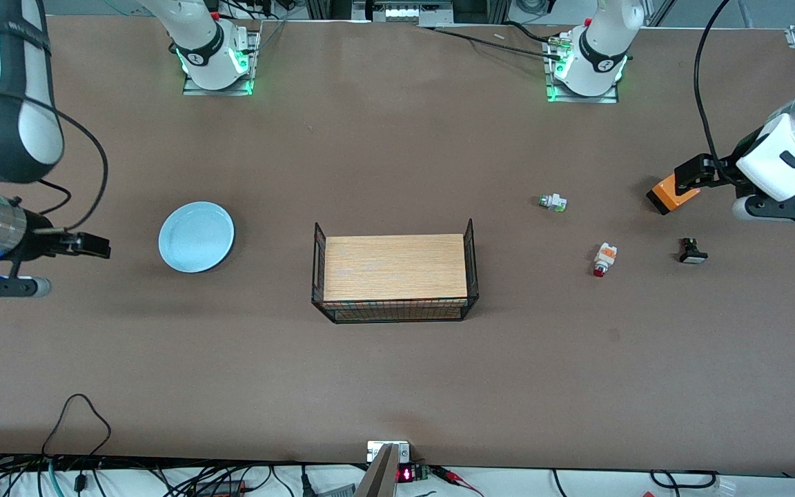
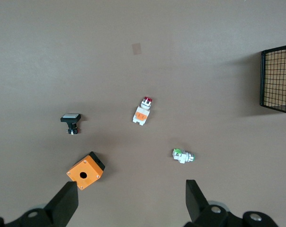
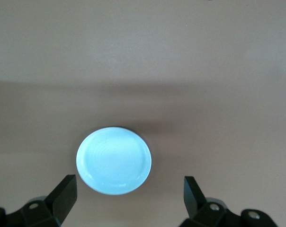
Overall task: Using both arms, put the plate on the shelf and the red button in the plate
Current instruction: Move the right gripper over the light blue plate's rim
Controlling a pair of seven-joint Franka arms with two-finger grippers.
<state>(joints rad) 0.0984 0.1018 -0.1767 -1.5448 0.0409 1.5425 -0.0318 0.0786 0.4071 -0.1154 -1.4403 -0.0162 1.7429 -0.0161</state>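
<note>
task not yet begun: plate lies on the bench toward the right arm's end, red button toward the left arm's end. left gripper and right gripper hover above them, jaws open, empty.

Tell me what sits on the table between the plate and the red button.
A wire basket with a wooden board in it stands between the plate and the red button, as the front view shows.
</note>
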